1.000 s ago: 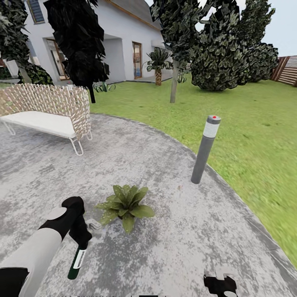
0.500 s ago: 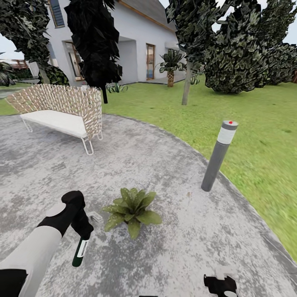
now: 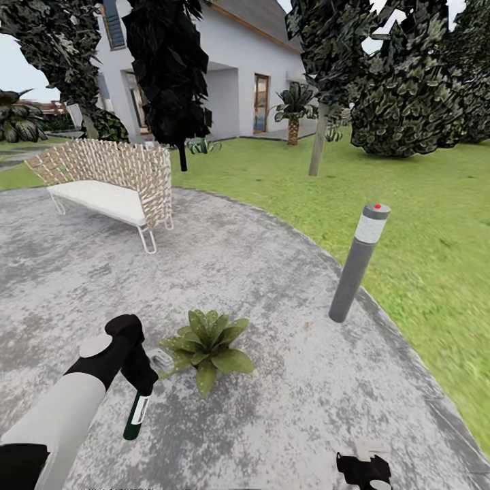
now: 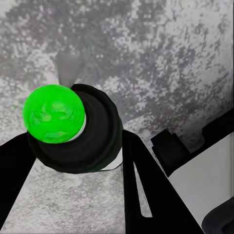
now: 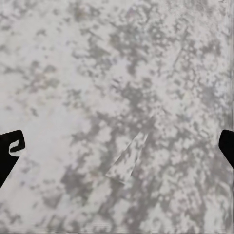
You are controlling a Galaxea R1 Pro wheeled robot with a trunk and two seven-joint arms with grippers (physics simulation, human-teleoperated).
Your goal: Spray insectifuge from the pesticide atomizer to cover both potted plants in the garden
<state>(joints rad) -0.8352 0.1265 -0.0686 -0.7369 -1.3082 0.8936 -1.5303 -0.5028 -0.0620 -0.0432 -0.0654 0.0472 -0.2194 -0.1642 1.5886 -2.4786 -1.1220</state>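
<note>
The robot's left claw point(image 3: 139, 381), at the lower left of the head view, is pinching the pesticide atomizer point(image 3: 136, 416), the dark-green bottle hanging base-down over the grey patio point(image 3: 286, 408). From the left wrist, the bottle's round green end point(image 4: 53, 113) is sitting clamped between two black fingers point(image 4: 146, 190). One potted plant point(image 3: 206, 342) is lying just to the right of the bottle, near the frame's lower centre. Over the past second the whole head view has been swinging, sliding the wicker chair point(image 3: 112, 184) and grey bollard lamp point(image 3: 357, 262) rightward, so the camera is turning while arm and plant are keeping their spacing. That suggests the robot is lining up on this plant, with spraying already under way. The right claw point(image 3: 364, 471), at the bottom edge, is standing spread and empty, its tips at the right wrist view's sides.
</note>
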